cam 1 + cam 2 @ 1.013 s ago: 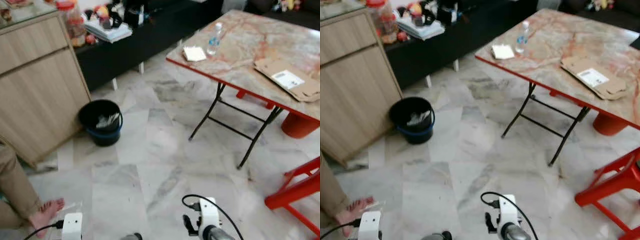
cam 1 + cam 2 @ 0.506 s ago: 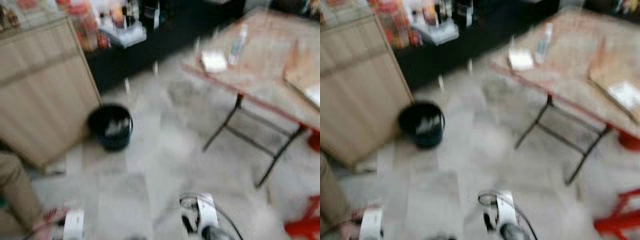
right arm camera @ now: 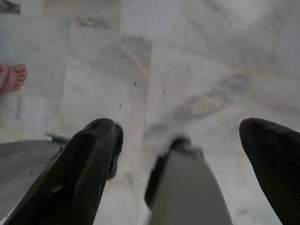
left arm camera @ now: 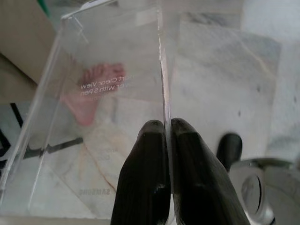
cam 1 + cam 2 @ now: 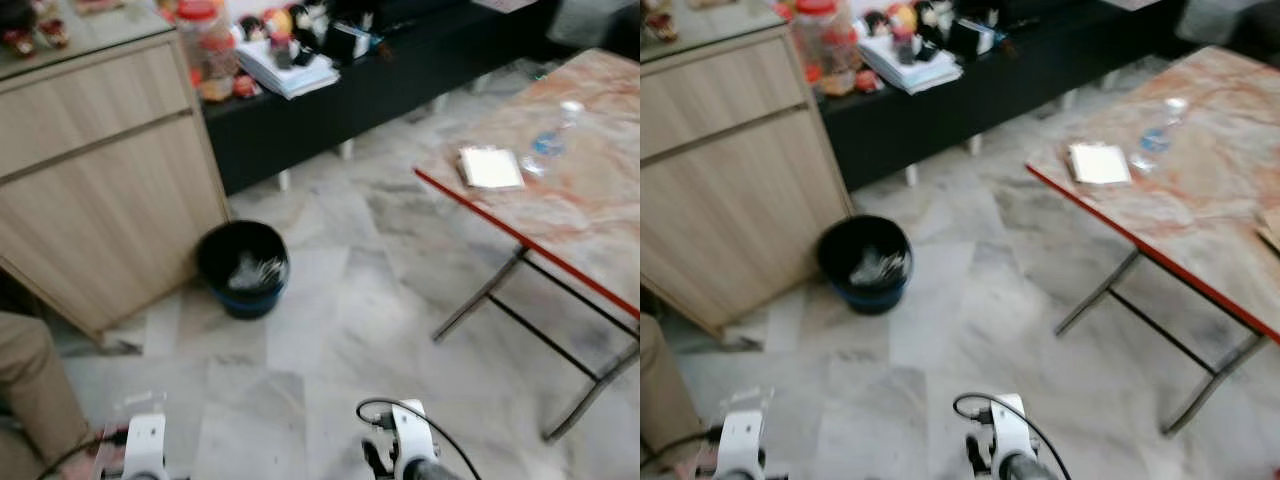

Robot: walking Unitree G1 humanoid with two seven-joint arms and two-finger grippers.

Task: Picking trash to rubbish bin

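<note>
clear packaging held low, bin ahead on the floor

while the left gripper (image 4: 164,136) pointed down at the marble floor (image 5: 330,330), its two black fingers (image 4: 145,178) were pinched together on the edge of a clear plastic package (image 4: 112,93) bearing faint printed text. a person's bare foot (image 4: 91,91) showed through the plastic. the right gripper (image 3: 183,154) hung low over the floor with its fingers spread wide and nothing between them. the rubbish bin (image 5: 243,268), black with a blue base and pale scraps inside, stood on the floor just beside a wooden cabinet (image 5: 100,190). a folding table (image 5: 590,200) stood well apart to the right, carrying a water bottle (image 5: 548,150) and a white pad (image 5: 490,168).
</note>
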